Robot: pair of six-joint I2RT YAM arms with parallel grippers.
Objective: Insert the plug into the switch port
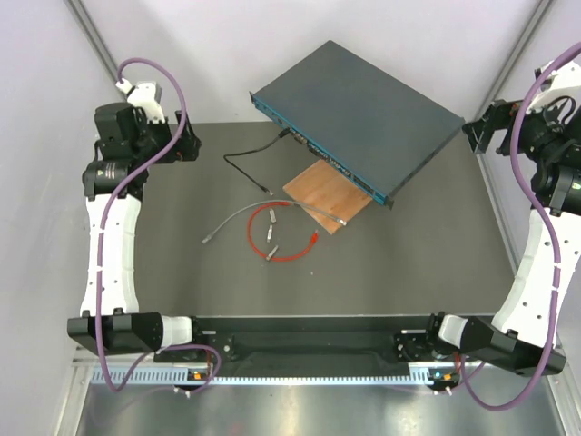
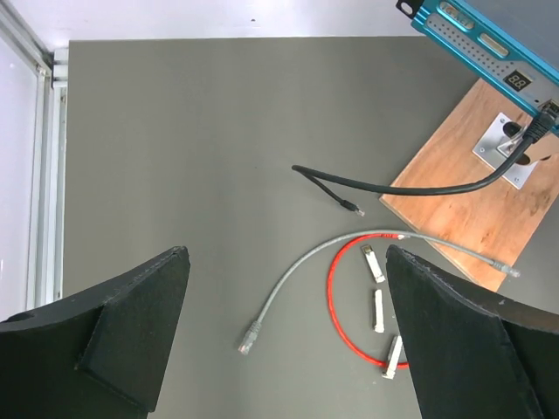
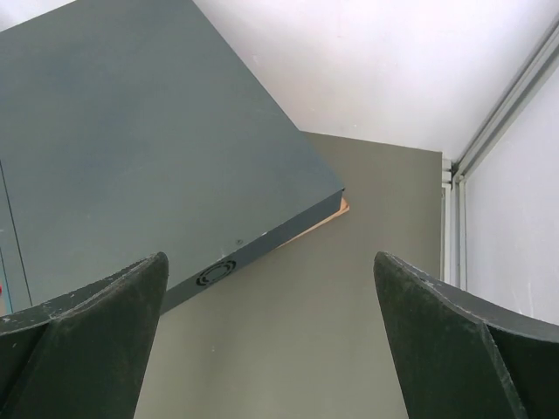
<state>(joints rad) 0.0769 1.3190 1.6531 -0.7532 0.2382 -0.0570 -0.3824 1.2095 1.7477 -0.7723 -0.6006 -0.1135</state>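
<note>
Though tiny, plug (image 1: 314, 238) barely distinct overhead.

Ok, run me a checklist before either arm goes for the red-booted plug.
1. Left gripper open, empty: ok.
2. Right gripper open, empty: ok.
3. Plug lying loose, unheld: ok.
4. Red cable clear of others: not ok, grey cable crosses it.
5. Switch port row facing the cables: ok.
6. A free port: cannot tell, too small; black cable plugged into one.
</note>
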